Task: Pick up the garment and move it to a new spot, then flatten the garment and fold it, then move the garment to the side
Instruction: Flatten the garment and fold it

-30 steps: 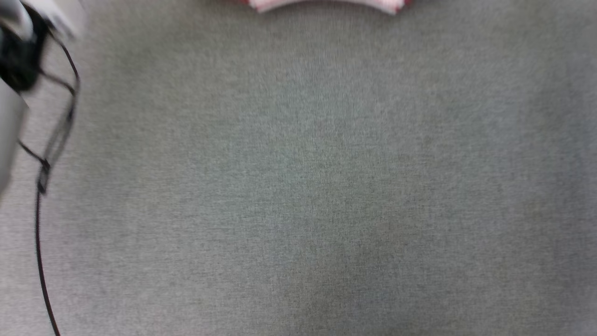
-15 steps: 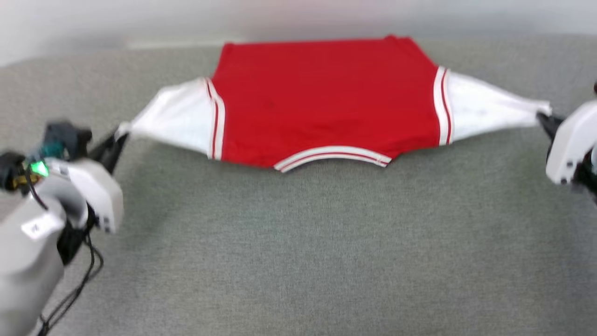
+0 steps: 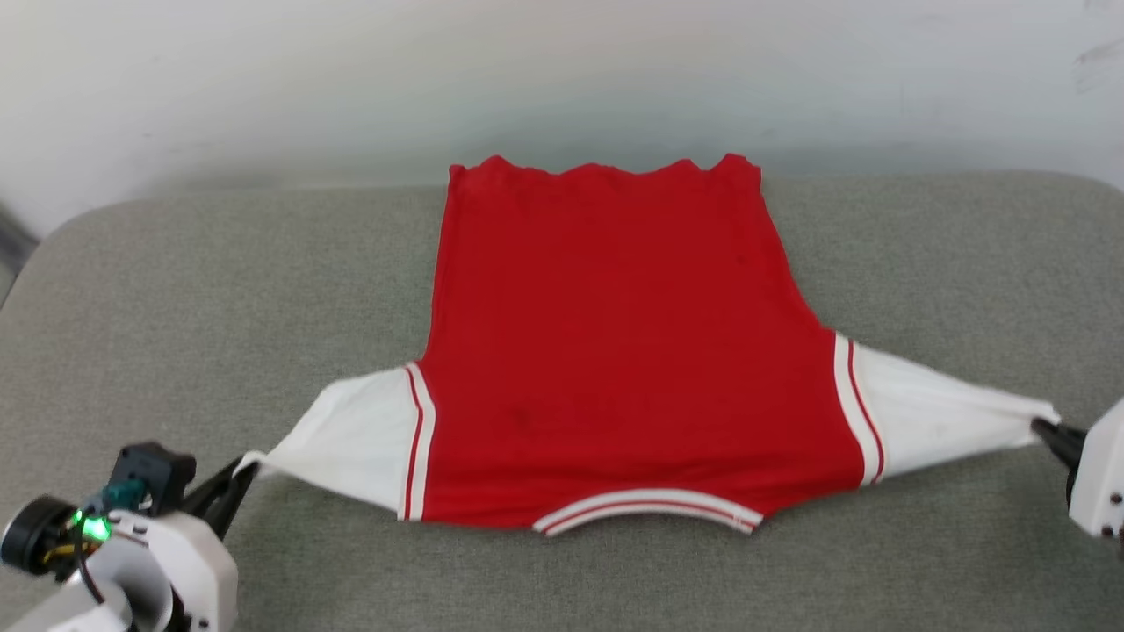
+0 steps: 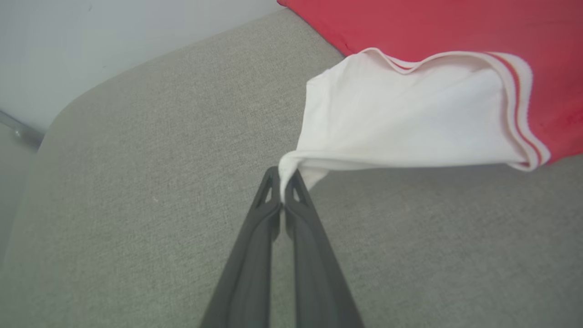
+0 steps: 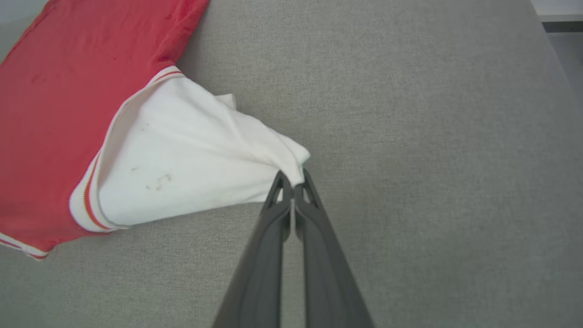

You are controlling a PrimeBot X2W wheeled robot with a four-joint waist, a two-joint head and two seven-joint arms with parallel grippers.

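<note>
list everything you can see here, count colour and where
garment: one, red with white sleeves and red-and-white striped trim, spread flat mid-surface, collar edge nearest the robot
padded surface: one, grey fabric, under the garment
wall: one, off-white, behind the surface
left gripper: one, dark fingers, lower left of the head view, shut on a white sleeve tip
right gripper: one, dark fingers, right edge of the head view, shut on the other sleeve tip

garment (image 3: 606, 351) | we see red body, plain side up, flat | 2 white sleeves pulled out sideways | striped collar nearest us | on grey padded surface (image 3: 219, 290)
</note>
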